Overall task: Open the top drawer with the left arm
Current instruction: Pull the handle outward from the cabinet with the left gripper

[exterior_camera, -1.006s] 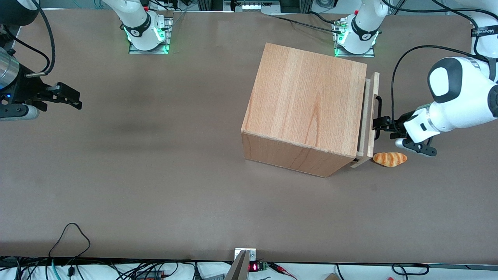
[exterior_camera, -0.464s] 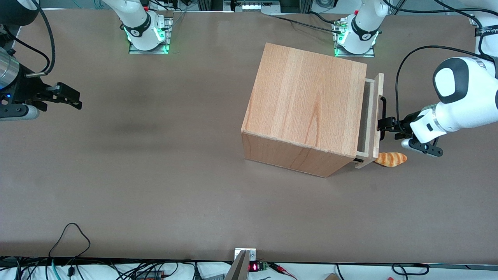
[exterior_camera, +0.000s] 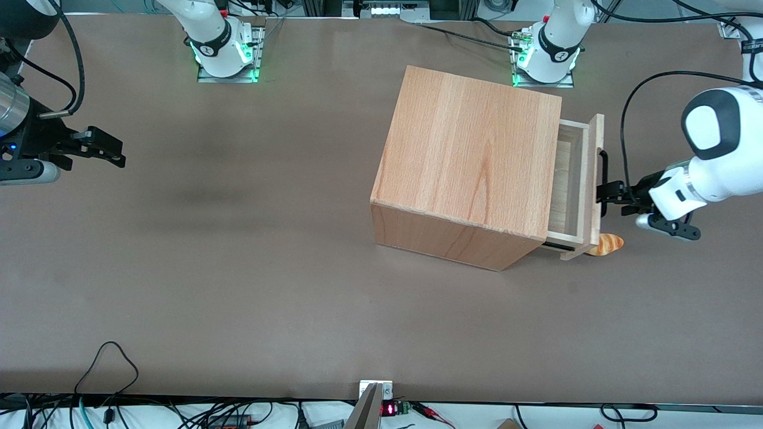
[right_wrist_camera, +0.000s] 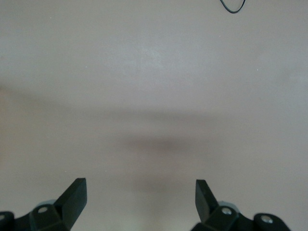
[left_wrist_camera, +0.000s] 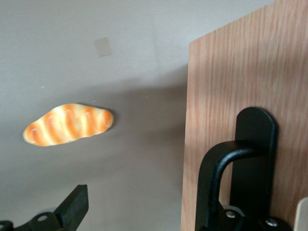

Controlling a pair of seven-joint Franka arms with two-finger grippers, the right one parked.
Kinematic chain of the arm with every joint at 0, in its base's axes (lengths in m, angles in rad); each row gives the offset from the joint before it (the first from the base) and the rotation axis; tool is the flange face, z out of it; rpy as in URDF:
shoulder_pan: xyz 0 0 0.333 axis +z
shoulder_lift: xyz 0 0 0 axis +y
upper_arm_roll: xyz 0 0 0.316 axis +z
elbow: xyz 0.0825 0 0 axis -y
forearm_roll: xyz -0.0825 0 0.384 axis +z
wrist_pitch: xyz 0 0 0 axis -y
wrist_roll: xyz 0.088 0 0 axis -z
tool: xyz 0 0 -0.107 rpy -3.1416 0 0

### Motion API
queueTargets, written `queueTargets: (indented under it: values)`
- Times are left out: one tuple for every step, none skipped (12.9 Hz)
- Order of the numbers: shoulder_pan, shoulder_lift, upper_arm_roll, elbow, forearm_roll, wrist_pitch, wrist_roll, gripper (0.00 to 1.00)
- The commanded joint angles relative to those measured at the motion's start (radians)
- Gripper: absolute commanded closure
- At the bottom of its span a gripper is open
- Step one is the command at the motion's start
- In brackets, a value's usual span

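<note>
Clearly, the end effector (exterior_camera: 607, 193) of the left arm (exterior_camera: 709, 161) sits at the black bar handle (exterior_camera: 602, 182) on the drawer front, near the middle of the handle's length, and in the front view its dark fingers reach right up to the bar. Whether they are pressed together on the bar or only hooked around it I cannot tell; in the wrist view one finger (left_wrist_camera: 74, 208) shows out over the tabletop (left_wrist_camera: 72, 57) while the curved end of the handle (left_wrist_camera: 226, 168) and its mounting plate fill the space just beside the wooden front panel (left_wrist_camera: 231, 67). The top drawer (exterior_camera: 575, 185) stands partly pulled out of the cabinet (exterior_camera: 471, 161), so a strip of its pale inner floor and side walls lies open to view between the cabinet top and the front panel. The cabinet rests on the tabletop (exterior_camera: 238, 268) toward the working arm's end, closer to the edge where the arm bases stand than to the front camera's edge. A small orange-striped bread roll (exterior_camera: 609, 243) lies on the tabletop just beside the nearer corner of the drawer front, partly hidden under it. As a judgement, the opening is well begun but probably not finished: more of the tray likely sits inside the cabinet, so more pulling remains.
</note>
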Motion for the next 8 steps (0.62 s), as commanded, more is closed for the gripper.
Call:
queueTargets:
  values:
    - [0.043,0.033,0.032,-0.005,0.075,0.026,-0.025,0.0]
    - [0.059,0.04,0.032,0.01,0.077,0.026,-0.025,0.0]
    - [0.072,0.049,0.034,0.027,0.077,0.024,-0.025,0.0]
    - [0.084,0.052,0.041,0.042,0.077,0.02,-0.005,0.0]
    - [0.09,0.052,0.055,0.059,0.077,0.017,0.015,0.0]
    - [0.093,0.052,0.067,0.068,0.078,0.014,0.026,0.0]
    - [0.099,0.055,0.077,0.074,0.078,0.014,0.039,0.0]
    - [0.11,0.063,0.081,0.076,0.077,0.015,0.062,0.0]
